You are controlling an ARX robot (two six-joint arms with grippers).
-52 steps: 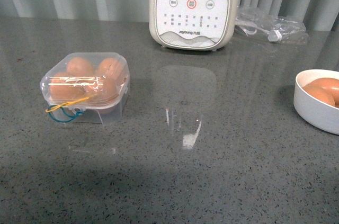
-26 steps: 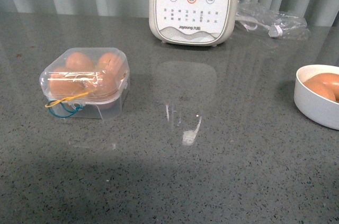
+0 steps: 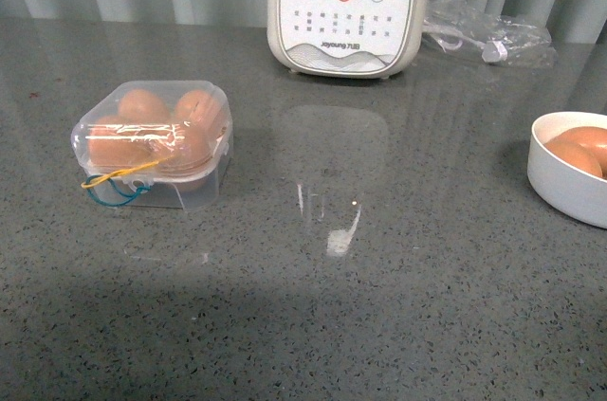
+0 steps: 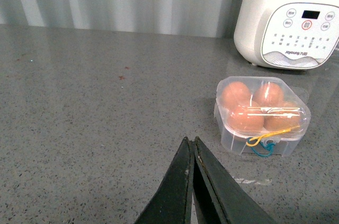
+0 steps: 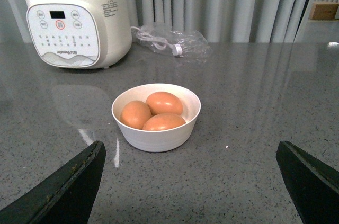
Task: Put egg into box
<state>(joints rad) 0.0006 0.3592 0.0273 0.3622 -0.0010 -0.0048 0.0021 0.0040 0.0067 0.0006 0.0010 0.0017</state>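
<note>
The clear plastic box (image 3: 152, 143) stands on the grey counter at the left with its lid closed over several brown eggs and yellow and blue loops at its front. It also shows in the left wrist view (image 4: 261, 114). My left gripper (image 4: 190, 142) is shut and empty, some way short of the box. Three brown eggs (image 5: 153, 112) lie in a round white bowl (image 5: 156, 135) at the right, also seen in the front view (image 3: 567, 183). My right gripper (image 5: 190, 152) is open wide and empty, short of the bowl. Neither arm shows in the front view.
A white electric cooker (image 3: 344, 8) stands at the back of the counter. A crumpled clear bag with a cord (image 3: 486, 33) lies to its right. Grey curtains hang behind the counter.
The front view has shifted slightly, so everything sits a little higher in the picture. The box and bowl have not moved on the counter.
</note>
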